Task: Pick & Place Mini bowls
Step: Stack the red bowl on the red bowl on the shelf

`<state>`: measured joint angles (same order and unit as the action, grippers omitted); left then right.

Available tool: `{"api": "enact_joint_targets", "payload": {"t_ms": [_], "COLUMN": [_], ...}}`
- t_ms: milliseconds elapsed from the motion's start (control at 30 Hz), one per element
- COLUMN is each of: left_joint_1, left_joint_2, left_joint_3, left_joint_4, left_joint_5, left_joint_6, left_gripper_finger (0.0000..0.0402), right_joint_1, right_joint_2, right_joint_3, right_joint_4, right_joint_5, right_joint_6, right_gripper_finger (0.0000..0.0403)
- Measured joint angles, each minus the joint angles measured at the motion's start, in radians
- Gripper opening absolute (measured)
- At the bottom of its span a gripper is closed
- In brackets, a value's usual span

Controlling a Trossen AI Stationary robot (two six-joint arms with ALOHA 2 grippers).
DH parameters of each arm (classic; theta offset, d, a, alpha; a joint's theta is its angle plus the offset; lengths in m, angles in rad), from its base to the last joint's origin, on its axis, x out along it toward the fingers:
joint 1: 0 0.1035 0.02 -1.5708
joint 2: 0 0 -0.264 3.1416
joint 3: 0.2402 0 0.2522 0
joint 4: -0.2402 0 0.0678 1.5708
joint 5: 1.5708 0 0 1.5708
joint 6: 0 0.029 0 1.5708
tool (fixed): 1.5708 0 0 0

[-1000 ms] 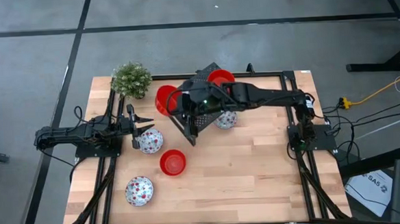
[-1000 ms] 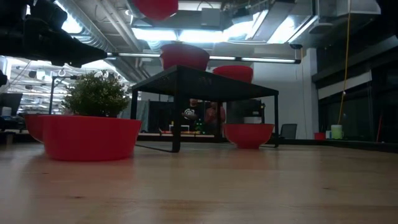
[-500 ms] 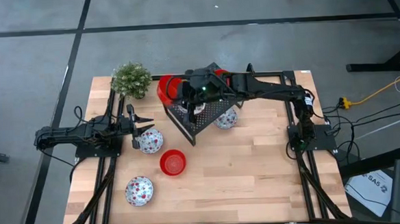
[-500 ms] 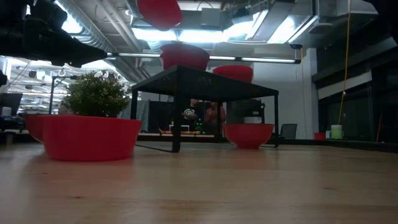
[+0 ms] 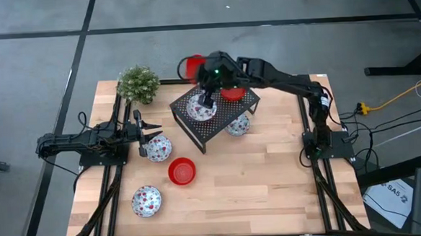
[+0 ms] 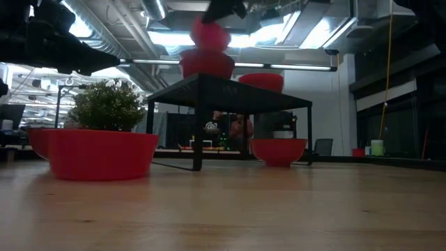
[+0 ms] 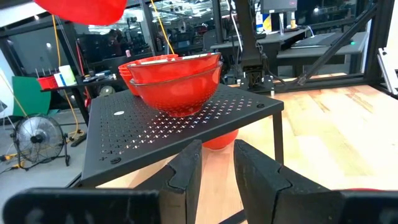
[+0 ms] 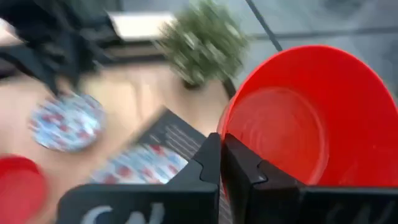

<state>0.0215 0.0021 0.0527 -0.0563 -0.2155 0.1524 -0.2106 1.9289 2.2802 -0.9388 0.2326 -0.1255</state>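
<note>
We saw the right claw (image 5: 202,69) stretched over the far edge of the surface (image 5: 271,180), above the far side of the black perforated rack (image 5: 214,118), pinching the rim of a plain red bowl (image 5: 192,67) between its pressed fingers. The right wrist view showed that bowl (image 8: 305,118) tilted, its hollow turned toward the camera and its rim caught by the fingertips. In the low view the held bowl (image 6: 210,35) hung in the air just over the rack top.

On the rack we noted a speckled white bowl (image 5: 201,108) near its middle and another red bowl (image 5: 231,94) at its far right corner, partly under the arm. The left wrist view showed red bowls (image 7: 175,79) standing on the perforated top. A speckled bowl (image 5: 237,125) sat on the surface just beside the rack's right side, partly under it.

The left claw (image 5: 148,131) waited by the left edge of the surface, its fingers spread a little, just beside a speckled bowl (image 5: 158,147). A red bowl (image 5: 182,171) stood near the middle of the surface, and one more speckled bowl (image 5: 146,201) lay toward the near left corner. The green plant (image 5: 138,83) stood at the far left corner.
</note>
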Motion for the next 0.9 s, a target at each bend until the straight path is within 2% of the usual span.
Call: {"api": "enact_joint_targets", "payload": {"t_ms": [300, 500, 633, 900], "left_joint_1": [0.0, 0.0, 0.0, 0.0], "left_joint_2": [0.0, 0.0, 0.0, 0.0], "left_joint_3": [0.0, 0.0, 0.0, 0.0], "left_joint_4": [0.0, 0.0, 0.0, 0.0], "left_joint_5": [0.0, 0.0, 0.0, 0.0], "left_joint_6": [0.0, 0.0, 0.0, 0.0], "left_gripper_finger": [0.0088, 0.0088, 0.0088, 0.0088], "right_joint_1": [-0.063, -0.103, -0.116, -0.121], "right_joint_2": [-0.005, -0.01, -0.01, -0.01], "right_joint_3": [0.072, 0.071, 0.071, 0.071], "right_joint_4": [-0.268, -0.434, -0.492, -0.504], "right_joint_5": [0.112, 0.115, 0.101, 0.078], "right_joint_6": [0.019, 0.116, 0.166, 0.242], "right_gripper_finger": [0.0009, 0.0009, 0.0009, 0.0009]}}
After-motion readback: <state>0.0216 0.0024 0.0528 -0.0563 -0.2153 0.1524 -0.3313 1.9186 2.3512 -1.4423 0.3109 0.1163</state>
